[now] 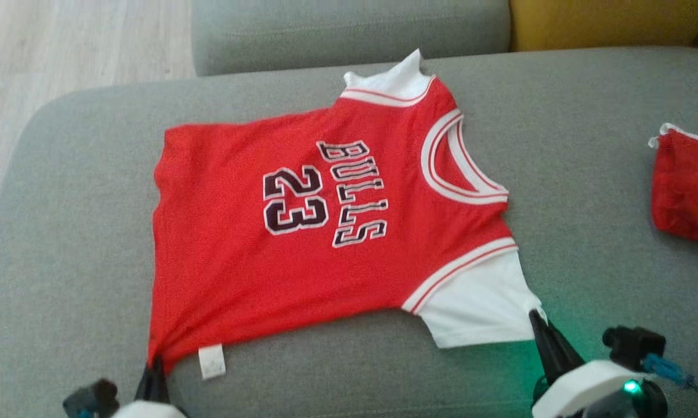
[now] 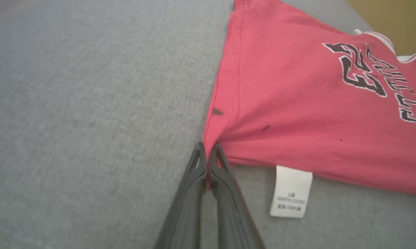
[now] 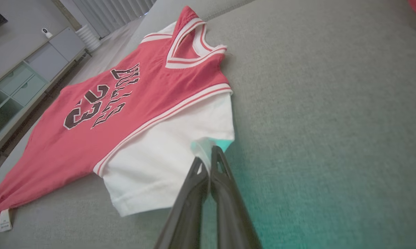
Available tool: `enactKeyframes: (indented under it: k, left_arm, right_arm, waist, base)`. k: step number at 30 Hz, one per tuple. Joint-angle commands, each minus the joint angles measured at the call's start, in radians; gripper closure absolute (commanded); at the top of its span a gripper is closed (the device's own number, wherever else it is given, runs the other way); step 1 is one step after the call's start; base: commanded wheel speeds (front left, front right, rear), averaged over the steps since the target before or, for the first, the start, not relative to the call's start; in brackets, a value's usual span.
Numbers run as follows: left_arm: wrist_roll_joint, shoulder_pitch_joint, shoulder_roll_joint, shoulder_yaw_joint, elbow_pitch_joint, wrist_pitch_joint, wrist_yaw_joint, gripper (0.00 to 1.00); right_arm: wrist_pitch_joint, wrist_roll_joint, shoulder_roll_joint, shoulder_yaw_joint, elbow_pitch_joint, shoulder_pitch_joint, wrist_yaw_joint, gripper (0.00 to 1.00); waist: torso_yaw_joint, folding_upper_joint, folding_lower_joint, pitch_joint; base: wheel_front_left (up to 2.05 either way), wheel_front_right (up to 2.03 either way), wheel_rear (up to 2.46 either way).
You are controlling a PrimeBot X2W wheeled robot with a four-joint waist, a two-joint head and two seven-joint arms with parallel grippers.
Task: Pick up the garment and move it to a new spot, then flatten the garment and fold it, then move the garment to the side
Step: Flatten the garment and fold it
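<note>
Bulls jersey (image 1: 221, 261) lies spread flat beyond both jaws, each clamped on an edge; folding and moving aside remain.

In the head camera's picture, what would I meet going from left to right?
Left hand holding the jersey, white label, number 23, BULLS lettering, white sleeve, right hand, second red garment.

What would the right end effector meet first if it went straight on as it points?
The white sleeve of the jersey: the right end effector is shut on its corner, so it would likely push that cloth.
</note>
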Motion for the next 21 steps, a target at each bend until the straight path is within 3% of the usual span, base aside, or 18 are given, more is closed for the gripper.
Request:
enactKeyframes:
  k: [1,11,21]
  left_arm:
    - [-0.011,0.003,0.019,0.023,-0.031,-0.006,0.010,1.00]
    - [-0.014,0.038,0.019,0.031,-0.102,-0.006,0.033,1.00]
    - [0.039,-0.106,0.019,0.041,-0.218,-0.006,0.000,1.00]
  right_arm:
    - [0.006,0.015,-0.022,0.020,-0.042,0.001,0.003,1.00]
    - [0.079,0.054,-0.029,0.012,-0.144,0.080,0.003,1.00]
    - [0.024,0.040,-0.012,-0.020,-0.224,-0.123,0.003,1.00]
  waist:
    - [-0.002,-0.0001,0.0001,-0.012]
    - [0.005,-0.0001,0.0001,-0.001]
    - [0.016,-0.0001,0.0001,0.069]
  base:
    - [0.00,0.00,0.00]
    - [0.00,0.00,0.00]
    - [0.00,0.00,0.00]
